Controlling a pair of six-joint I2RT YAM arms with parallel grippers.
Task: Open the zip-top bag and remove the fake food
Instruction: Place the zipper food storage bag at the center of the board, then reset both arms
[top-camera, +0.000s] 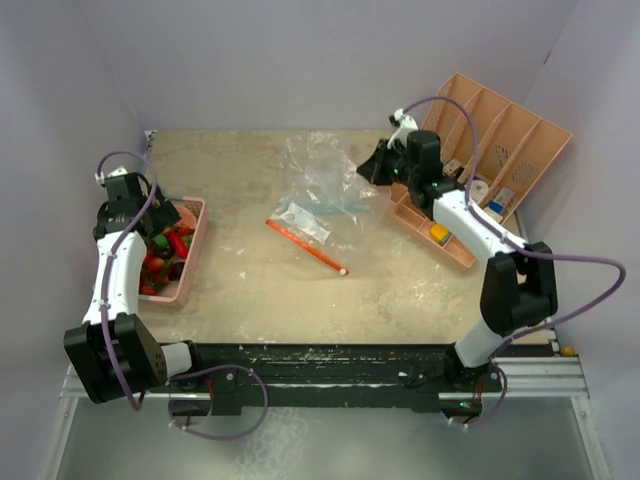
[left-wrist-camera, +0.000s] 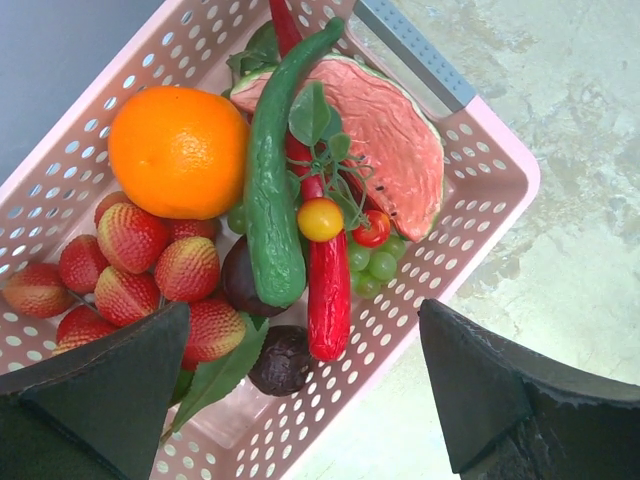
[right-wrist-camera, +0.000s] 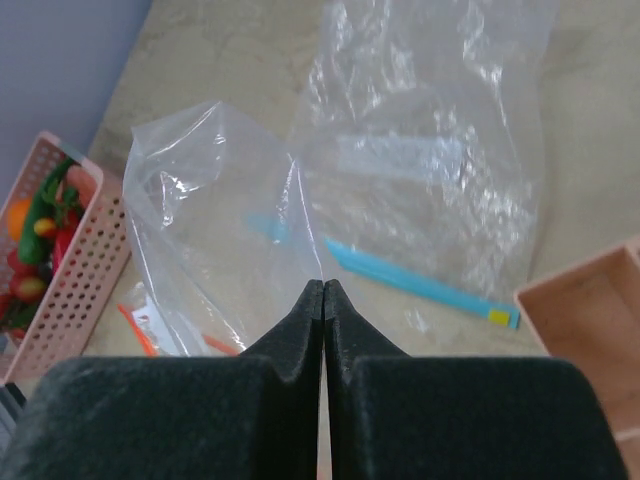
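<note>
The worktop (top-camera: 260, 290) carries everything. A tan compartment tray (top-camera: 530, 140) leans at the far right; the small cards in its slots are too small to read.

A pink perforated basket (top-camera: 193, 262) (left-wrist-camera: 480, 190) stands at the left edge, with the fake food (top-camera: 165, 255) piled inside it.

The clear zip-top bag (top-camera: 325, 170) (right-wrist-camera: 400, 150) lies at the far centre. Its blue zip strip (right-wrist-camera: 420, 280) ends in a yellow slider (right-wrist-camera: 497, 317), and its pale label panel is blurred.

Nearer is a second bag with an orange strip (top-camera: 305, 240).

My right gripper (top-camera: 378, 165) (right-wrist-camera: 323, 285) is clenched on a ridge of the nearer bag's film, which rises to its tips.

My left gripper (top-camera: 160, 213) (left-wrist-camera: 300, 320) hangs over the basket, released and spread wide, holding nothing.

In the basket:
- A watermelon slice (left-wrist-camera: 385, 140) lies against the right wall.
- An orange (left-wrist-camera: 178, 150) sits at the far left.
- A green cucumber (left-wrist-camera: 272, 190) lies beside a red chili (left-wrist-camera: 328, 290).
- Lychees (left-wrist-camera: 185, 268) cluster on the left.
- Two dark plums (left-wrist-camera: 283, 360) sit on the near side.
- A green leaf (left-wrist-camera: 225, 370) lies beside the plums.
- Green grapes (left-wrist-camera: 375, 265) sit with cherry tomatoes (left-wrist-camera: 320, 218).
</note>
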